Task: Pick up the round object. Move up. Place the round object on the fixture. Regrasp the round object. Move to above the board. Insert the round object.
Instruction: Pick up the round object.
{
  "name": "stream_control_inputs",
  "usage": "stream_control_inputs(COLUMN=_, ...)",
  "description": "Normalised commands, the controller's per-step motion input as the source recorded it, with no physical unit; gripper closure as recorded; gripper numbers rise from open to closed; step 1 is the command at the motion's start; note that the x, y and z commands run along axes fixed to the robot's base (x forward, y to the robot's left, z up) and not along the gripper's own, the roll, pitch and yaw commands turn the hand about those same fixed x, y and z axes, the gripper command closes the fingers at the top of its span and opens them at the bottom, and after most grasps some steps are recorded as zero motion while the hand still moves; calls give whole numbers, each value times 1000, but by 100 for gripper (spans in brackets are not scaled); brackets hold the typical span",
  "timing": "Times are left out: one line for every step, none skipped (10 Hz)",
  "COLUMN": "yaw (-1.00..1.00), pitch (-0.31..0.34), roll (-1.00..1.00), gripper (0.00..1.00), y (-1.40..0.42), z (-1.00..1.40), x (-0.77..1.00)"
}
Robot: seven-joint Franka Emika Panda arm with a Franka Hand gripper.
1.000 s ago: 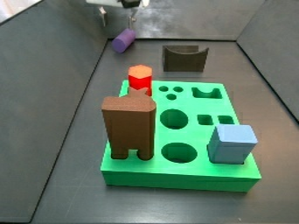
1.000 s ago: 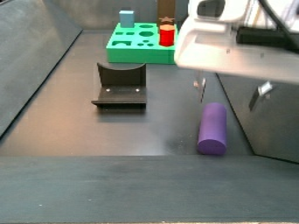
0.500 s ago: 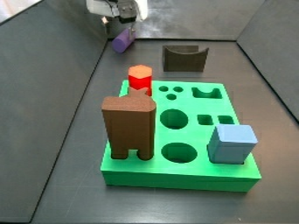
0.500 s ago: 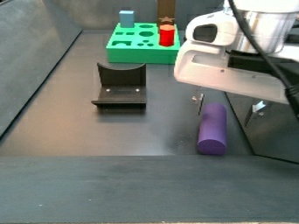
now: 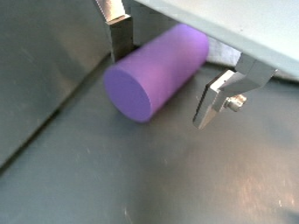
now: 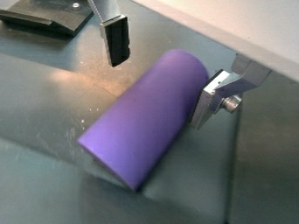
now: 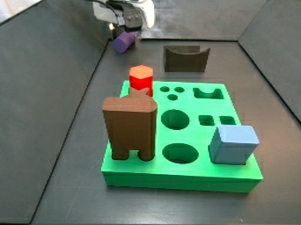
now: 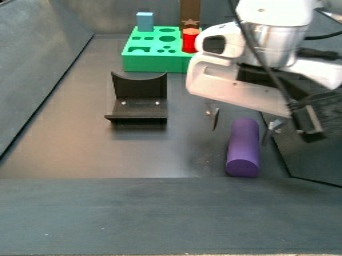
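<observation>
In a side view the pincer hangs low at the far left corner of the floor, right over the round object, a purple cylinder lying on its side there. To the right of it, near the far edge, stands the fixture, a dark block with a curved notch on top, well apart from the peg. Nearer the front lies the board, green and square, with a red hexagonal peg upright at its far left corner, a tall brown arch block on its left side and a light blue cube at its front right.

In both wrist views the pincer stands with its silver fingers apart, one on each side of the round object, which rests on the dark floor. One finger is just beside the cylinder's flank; the opposite finger stands clear of the other flank. The frames do not settle whether the nearer pad touches it. The same straddle shows where the pincer frames the round object, with a corner of the fixture showing beyond it.

In a side view the pincer is down at the round object, the fixture is well off to the left of it, and the board is near the far edge.
</observation>
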Motion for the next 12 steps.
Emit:
stream_control_inputs(yaw=0, pitch=0, roll=0, gripper=0, y=0, z=0, x=0)
stream_control_inputs(yaw=0, pitch=0, roll=0, gripper=100, y=0, z=0, x=0)
stream_control_inputs(yaw=0, pitch=0, roll=0, gripper=100, y=0, z=0, x=0)
stream_control_inputs(yaw=0, pitch=0, roll=0, gripper=100, y=0, z=0, x=0)
stream_control_inputs(yaw=0, pitch=0, roll=0, gripper=100, y=0, z=0, x=0)
stream_control_inputs(yaw=0, pitch=0, roll=0, gripper=100, y=0, z=0, x=0)
stream_control_inputs(yaw=0, pitch=0, roll=0, gripper=100, y=0, z=0, x=0)
stream_control_inputs(yaw=0, pitch=0, roll=0, gripper=100, y=0, z=0, x=0)
stream_control_inputs(yaw=0, pitch=0, roll=0, gripper=100, y=0, z=0, x=0)
stream_control_inputs(yaw=0, pitch=0, roll=0, gripper=100, y=0, z=0, x=0)
stream_control_inputs(yaw=0, pitch=0, roll=0, gripper=100, y=0, z=0, x=0)
stream_control_inputs(yaw=0, pitch=0, roll=0, gripper=100, y=0, z=0, x=0)
